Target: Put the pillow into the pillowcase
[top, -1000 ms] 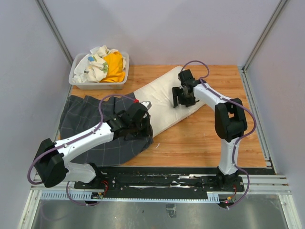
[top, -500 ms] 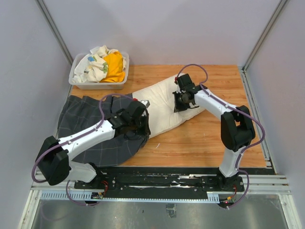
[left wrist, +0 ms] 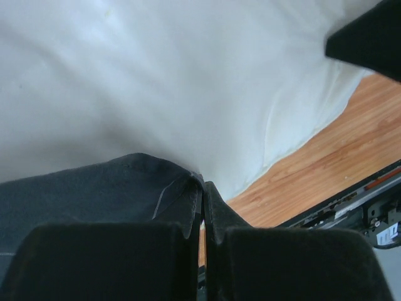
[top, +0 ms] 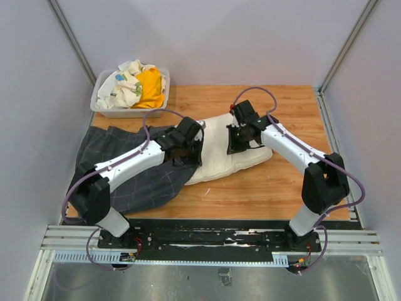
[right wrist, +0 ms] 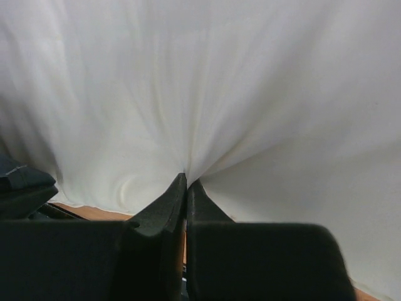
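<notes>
Top external view: the pillowcase (top: 100, 147) lies left of the pillow (top: 216, 157), their edges meeting.
The left gripper (left wrist: 202, 188) pinches the pillowcase hem; the right gripper (right wrist: 187, 182) pinches pillow fabric.

pillow (top: 216, 157) — cream-white | pillowcase (top: 100, 150) — dark charcoal, thin light grid | table (top: 282, 182): orange-brown wood

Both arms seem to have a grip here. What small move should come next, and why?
Probably the right gripper should nudge the pillow left, toward the left gripper. Its jaws are shut on the pillow's cloth, the left jaws pinch the pillowcase hem at the pillow's end, and most of the pillow lies outside.
</notes>
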You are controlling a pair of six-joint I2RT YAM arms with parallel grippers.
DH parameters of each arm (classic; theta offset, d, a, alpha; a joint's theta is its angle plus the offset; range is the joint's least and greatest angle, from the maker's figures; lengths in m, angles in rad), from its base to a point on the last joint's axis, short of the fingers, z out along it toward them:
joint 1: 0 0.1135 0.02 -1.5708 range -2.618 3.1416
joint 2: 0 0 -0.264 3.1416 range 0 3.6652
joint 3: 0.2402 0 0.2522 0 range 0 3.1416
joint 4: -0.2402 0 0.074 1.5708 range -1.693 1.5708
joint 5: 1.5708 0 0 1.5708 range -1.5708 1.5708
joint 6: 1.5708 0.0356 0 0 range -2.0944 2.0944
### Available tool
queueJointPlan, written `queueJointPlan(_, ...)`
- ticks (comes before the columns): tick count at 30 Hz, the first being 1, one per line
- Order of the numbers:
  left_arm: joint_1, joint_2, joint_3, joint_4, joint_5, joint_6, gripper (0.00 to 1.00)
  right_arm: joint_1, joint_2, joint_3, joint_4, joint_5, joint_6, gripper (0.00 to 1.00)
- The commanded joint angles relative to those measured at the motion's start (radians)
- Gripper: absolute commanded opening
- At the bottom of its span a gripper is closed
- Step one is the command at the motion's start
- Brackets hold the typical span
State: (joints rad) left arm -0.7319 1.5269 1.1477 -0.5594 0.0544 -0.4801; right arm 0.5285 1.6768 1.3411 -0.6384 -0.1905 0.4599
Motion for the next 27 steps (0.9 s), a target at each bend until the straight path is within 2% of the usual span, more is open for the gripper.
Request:
queueJointPlan(1, 0.006, 0.033, 0.126, 0.063, 0.033, 0.05, 0.0, 0.022, -0.081, 0.007, -0.029, -0.057, 0.059, 0.01)
queueJointPlan(5, 0.008, 0.082, 0.237, 0.029, 0.027, 0.073, 0.0, 0.018, -0.14, 0.017, -0.019, -0.021, 0.089, 0.01)
queueJointPlan(9, 0.013, 0.096, 0.272, 0.024, 0.023, 0.08, 0.0, 0.017, -0.16, 0.026, -0.003, 0.003, 0.099, 0.01)
queueJointPlan(19, 0.02, 0.005, 0.096, 0.133, 0.162, -0.013, 0.0, 0.045, -0.082, -0.158, 0.162, -0.052, 0.159, 0.01)
queueJointPlan(27, 0.013, -0.041, 0.01, 0.168, 0.22, -0.032, 0.0, 0.082, 0.002, -0.078, 0.204, -0.083, 0.178, 0.01)
